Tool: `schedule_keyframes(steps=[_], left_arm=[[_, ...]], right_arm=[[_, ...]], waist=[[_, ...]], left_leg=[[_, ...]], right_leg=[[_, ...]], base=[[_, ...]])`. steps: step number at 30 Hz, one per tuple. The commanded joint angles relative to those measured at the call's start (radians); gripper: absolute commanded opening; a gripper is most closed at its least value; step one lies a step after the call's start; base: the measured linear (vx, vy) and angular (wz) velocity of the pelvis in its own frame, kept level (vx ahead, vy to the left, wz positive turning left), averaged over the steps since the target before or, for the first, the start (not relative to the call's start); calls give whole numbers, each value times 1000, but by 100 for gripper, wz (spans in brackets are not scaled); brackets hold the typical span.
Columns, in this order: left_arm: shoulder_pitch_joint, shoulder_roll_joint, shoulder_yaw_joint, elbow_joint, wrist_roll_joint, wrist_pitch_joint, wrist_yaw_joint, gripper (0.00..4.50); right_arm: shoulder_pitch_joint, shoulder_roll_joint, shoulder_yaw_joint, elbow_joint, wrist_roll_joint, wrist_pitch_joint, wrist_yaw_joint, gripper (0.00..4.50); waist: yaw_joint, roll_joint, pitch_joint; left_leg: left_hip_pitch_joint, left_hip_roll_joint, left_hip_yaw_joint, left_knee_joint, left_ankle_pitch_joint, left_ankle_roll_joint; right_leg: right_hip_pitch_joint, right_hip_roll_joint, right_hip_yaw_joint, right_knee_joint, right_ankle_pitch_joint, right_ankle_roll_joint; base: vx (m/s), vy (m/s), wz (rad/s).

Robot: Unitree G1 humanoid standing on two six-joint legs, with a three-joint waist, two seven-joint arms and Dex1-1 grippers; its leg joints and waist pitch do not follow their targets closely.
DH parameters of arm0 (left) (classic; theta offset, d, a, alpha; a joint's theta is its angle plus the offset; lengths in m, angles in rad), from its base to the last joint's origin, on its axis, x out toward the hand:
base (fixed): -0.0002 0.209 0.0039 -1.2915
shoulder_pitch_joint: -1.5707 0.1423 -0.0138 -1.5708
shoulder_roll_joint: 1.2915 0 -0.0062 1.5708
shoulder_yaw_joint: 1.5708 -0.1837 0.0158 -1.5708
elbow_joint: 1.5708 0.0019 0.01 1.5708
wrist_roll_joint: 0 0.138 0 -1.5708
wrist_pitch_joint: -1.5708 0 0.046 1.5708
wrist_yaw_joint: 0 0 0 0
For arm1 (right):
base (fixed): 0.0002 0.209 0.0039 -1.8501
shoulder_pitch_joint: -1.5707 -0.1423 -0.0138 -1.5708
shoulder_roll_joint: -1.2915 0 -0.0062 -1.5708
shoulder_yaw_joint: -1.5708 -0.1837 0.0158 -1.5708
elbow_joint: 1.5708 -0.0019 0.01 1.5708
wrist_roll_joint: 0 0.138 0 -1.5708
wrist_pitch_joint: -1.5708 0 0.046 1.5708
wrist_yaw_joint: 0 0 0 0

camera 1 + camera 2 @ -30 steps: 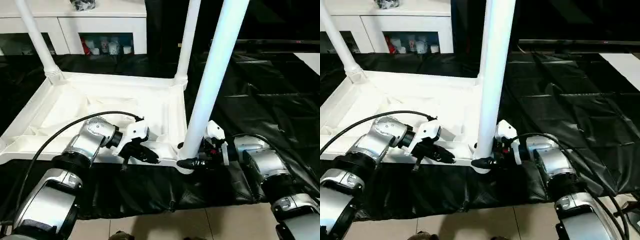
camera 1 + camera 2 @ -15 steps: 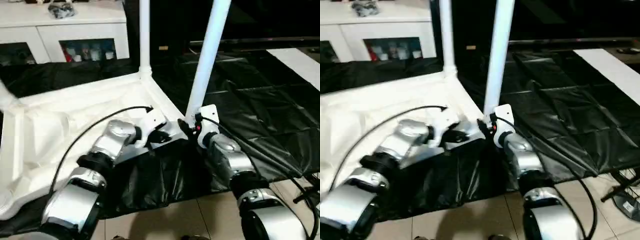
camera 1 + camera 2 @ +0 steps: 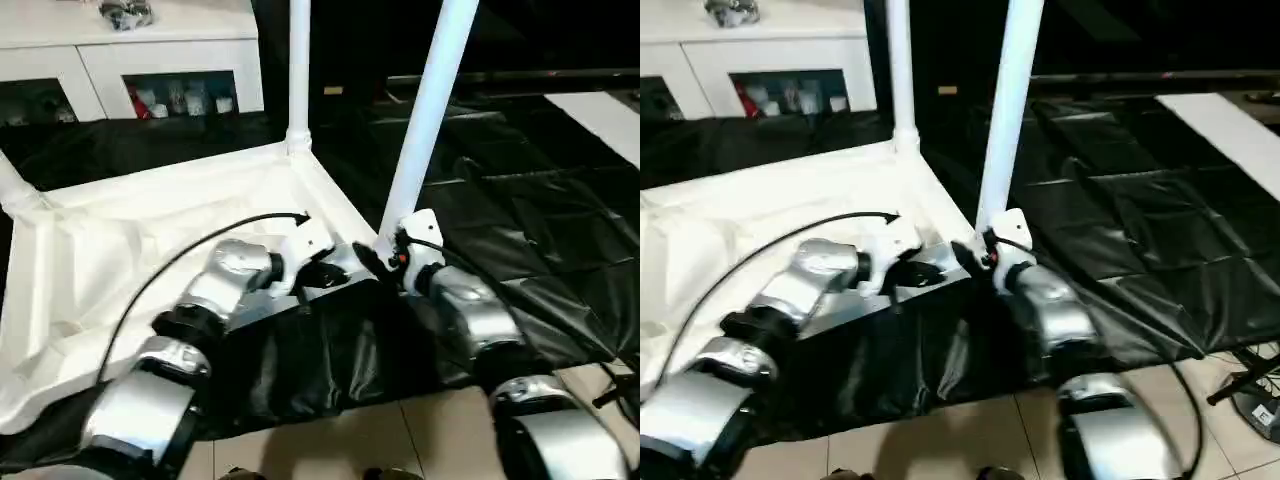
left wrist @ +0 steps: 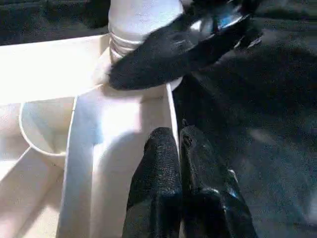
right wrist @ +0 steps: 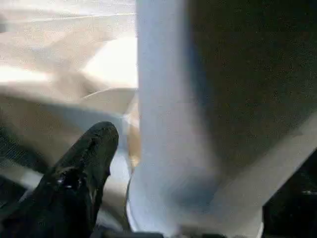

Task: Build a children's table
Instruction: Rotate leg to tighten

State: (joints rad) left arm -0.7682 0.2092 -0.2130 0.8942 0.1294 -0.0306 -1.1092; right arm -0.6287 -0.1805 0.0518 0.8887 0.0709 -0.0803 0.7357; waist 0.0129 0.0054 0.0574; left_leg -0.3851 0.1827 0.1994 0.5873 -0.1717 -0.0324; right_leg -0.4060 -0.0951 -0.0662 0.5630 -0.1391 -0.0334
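Changed: a moment back our right pincer (image 3: 385,262) was clamped on the near-right leg's (image 3: 425,122) base; now its fingers stand apart around it, so we reckon that leg is still being screwed in.
Left pincer (image 4: 179,163): fingers together, gripping the top's (image 3: 120,235) near rim.
Table: upside down on the black sheet (image 3: 520,200), far-right leg (image 3: 299,70) and far-left leg (image 3: 15,185) up too.
Left to do: near-right leg, then near-left socket, probably.
Room: open sheet to the right; cabinet (image 3: 130,60) crowds the far side.
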Motion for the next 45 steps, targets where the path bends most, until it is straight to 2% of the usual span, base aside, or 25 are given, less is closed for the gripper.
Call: schedule_keyframes(steps=[1, 2, 3, 5, 6, 8, 9, 11, 12, 13, 16, 18, 20, 26, 29, 32, 33, 34, 35, 36, 38, 41, 42, 45], left_arm=[[-13, -13, -33, -37, -28, -65, -97, 0], [-12, -5, -32, -36, -32, -66, -116, 0], [-11, 11, -30, -34, -39, -76, -152, 0], [-10, 14, -29, -34, -41, -82, -160, 0], [-9, 19, -27, -39, -50, -78, -186, 0], [-6, 49, -33, -47, -76, -74, -296, 0], [-6, 55, -38, -45, -78, -80, -315, 0], [-8, 60, -42, -41, -77, -85, -327, 0], [-9, 69, -50, -36, -79, -90, -361, 0], [-10, 73, -54, -32, -78, -93, -381, 0], [-12, 77, -59, -28, -77, -99, -404, 0], [-18, 85, -67, -17, -66, -113, -430, 0], [-23, 85, -67, -9, -61, -121, -430, 0], [-37, 81, -60, 11, -61, -123, -400, 0], [-40, 72, -48, 18, -61, -116, -357, 0], [-49, 54, -33, 29, -48, -90, -256, 0], [-55, 40, -27, 37, -39, -74, -194, 0], [-59, 24, -23, 43, -29, -60, -138, 0], [-59, 24, -23, 43, -29, -60, -138, 0], [-60, 2, -18, 41, -30, -41, -98, 0], [-61, -30, -16, 33, -27, -22, -46, 0], [-58, -94, -23, 13, -13, 3, 48, 0], [-55, -111, -23, 6, -17, 16, 60, 0], [-53, -141, -25, 0, -20, 27, 82, 0]], right_arm=[[7, -4, 61, -43, 4, -7, 141, 391], [14, -18, 71, -55, 8, -8, 189, 391], [26, -44, 90, -78, 15, -14, 279, 391], [28, -48, 92, -82, 15, -17, 295, 391], [35, -58, 100, -97, 24, -9, 338, 391], [54, -99, 132, -153, 59, 36, 509, 391], [55, -107, 139, -159, 63, 45, 539, 391], [56, -112, 144, -164, 67, 54, 562, 359], [57, -120, 155, -173, 71, 69, 599, 359], [57, -123, 162, -177, 71, 79, 622, 354], [58, -128, 172, -183, 69, 86, 647, 318], [64, -127, 187, -199, 63, 95, 675, 312], [67, -126, 194, -204, 60, 96, 682, 291], [77, -114, 199, -213, 54, 101, 664, 271], [74, -88, 167, -191, 54, 99, 575, 269], [68, -49, 125, -149, 32, 90, 401, 268], [59, -23, 105, -114, 8, 83, 266, 268], [47, 6, 78, -81, 2, 82, 150, 268], [47, 6, 78, -81, 2, 82, 150, 267], [32, 36, 48, -48, 4, 91, 36, 267], [11, 77, 9, -5, 18, 101, -99, 267], [-17, 140, -21, 49, 12, 99, -295, 267], [-20, 155, -18, 51, 7, 94, -315, 267], [-22, 182, 2, 43, -22, 69, -318, 267]], waist=[[8, 1, -73], [12, 3, -75], [24, 3, -76], [32, 2, -75], [33, -2, -75], [41, -2, -77], [45, 0, -76], [46, 1, -76], [47, 1, -73], [49, 2, -70], [50, 3, -68], [50, 3, -67], [49, 5, -68], [50, 3, -71], [49, 2, -69], [43, 1, -65], [39, 1, -65], [29, 0, -61], [26, -1, -61], [23, -1, -60], [7, -1, -60], [-3, 1, -62], [-8, 0, -62], [-9, 3, -64]], left_leg=[[26, 52, -13, -72, -297, 75], [26, 53, -12, -70, -282, 79], [22, 55, -9, -67, -239, 87], [24, 58, -8, -65, -221, 89], [22, 58, -8, -65, -219, 87], [24, 55, -7, -64, -205, 96], [23, 57, -8, -64, -204, 102], [24, 59, -9, -65, -209, 98], [25, 60, -9, -68, -232, 85], [32, 60, -9, -71, -271, 63], [36, 62, -9, -74, -306, 38], [37, 62, -10, -77, -320, 25], [37, 61, -11, -78, -322, 21], [31, 59, -11, -76, -293, 25], [31, 59, -11, -76, -299, 23], [34, 57, -14, -78, -334, -2], [34, 57, -16, -78, -337, -11], [40, 54, -21, -79, -372, -30], [41, 52, -23, -79, -387, -33], [41, 51, -25, -78, -396, -32], [36, 50, -29, -80, -410, -33], [35, 50, -31, -82, -412, -39], [39, 46, -28, -78, -427, -32], [34, 45, -25, -77, -411, -11]], right_leg=[[39, -53, 35, -56, -257, -226], [40, -53, 34, -53, -244, -231], [45, -52, 32, -44, -207, -239], [41, -51, 35, -36, -162, -255], [42, -52, 36, -34, -158, -258], [49, -51, 35, -31, -149, -264], [47, -52, 35, -30, -148, -267], [46, -53, 35, -30, -155, -268], [44, -54, 35, -34, -191, -262], [39, -53, 36, -41, -253, -252], [36, -54, 38, -45, -294, -244], [35, -53, 39, -48, -319, -229], [35, -55, 40, -47, -325, -225], [39, -55, 39, -44, -300, -226], [38, -56, 38, -46, -315, -224], [32, -59, 37, -56, -414, -193], [30, -59, 39, -56, -427, -187], [23, -62, 37, -63, -497, -167], [22, -63, 36, -68, -523, -160], [23, -63, 34, -71, -544, -151], [24, -61, 32, -76, -570, -131], [20, -59, 33, -74, -544, -134], [17, -57, 32, -79, -531, -138], [20, -56, 35, -77, -491, -147]], base=[[0, 0, 0], [0, 0, 0], [0, 0, 0], [0, 0, 0], [0, 0, 0], [0, 0, 0], [0, 0, 0], [0, 0, 0], [0, 0, 0], [0, 0, 0], [0, 0, 0], [0, 0, 0], [0, 0, 0], [0, 0, 0], [0, 0, 0], [0, 0, 0], [0, 0, 0], [0, 0, 0], [0, 0, 0], [0, 0, 0], [0, 0, 0], [0, 0, 0], [0, 0, 0], [0, 0, 0]])
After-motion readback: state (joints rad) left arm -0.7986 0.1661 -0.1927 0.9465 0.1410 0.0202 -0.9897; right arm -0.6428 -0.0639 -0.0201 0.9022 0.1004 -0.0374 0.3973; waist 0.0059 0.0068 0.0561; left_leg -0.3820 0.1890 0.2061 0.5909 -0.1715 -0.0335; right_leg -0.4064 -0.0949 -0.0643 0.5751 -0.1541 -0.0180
